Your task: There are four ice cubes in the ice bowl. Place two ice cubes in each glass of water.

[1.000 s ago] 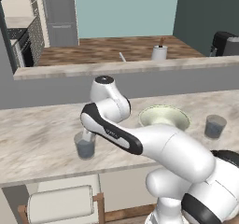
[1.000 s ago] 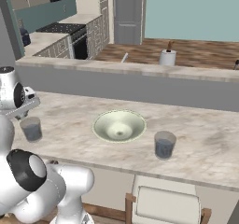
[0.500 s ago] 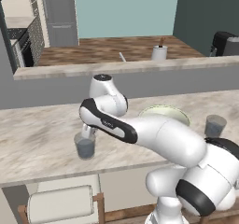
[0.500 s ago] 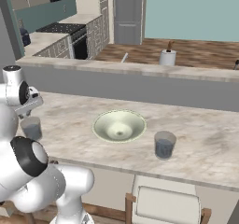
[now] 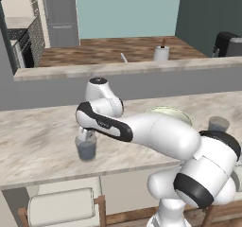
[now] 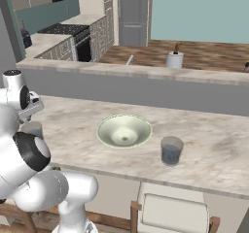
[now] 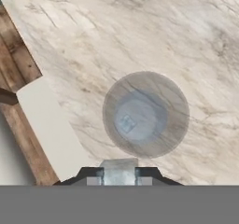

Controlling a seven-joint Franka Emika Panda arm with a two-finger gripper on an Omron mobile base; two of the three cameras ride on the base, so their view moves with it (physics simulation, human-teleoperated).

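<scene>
Clamped on a small translucent whitish ice cube [image 7: 119,168] at the frame's bottom centre: the dark two-finger gripper [image 7: 119,171], directly over a short clear tumbler of bluish water [image 7: 145,114] mid-frame, another cube [image 7: 126,122] already inside. Second tumbler [image 6: 171,150] right of the cream-green bowl [image 6: 124,130], centre frame.

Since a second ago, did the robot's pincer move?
Yes. In the left base view the pincer has slid left along the counter, ending above the left glass of water, holding an ice cube.
</scene>
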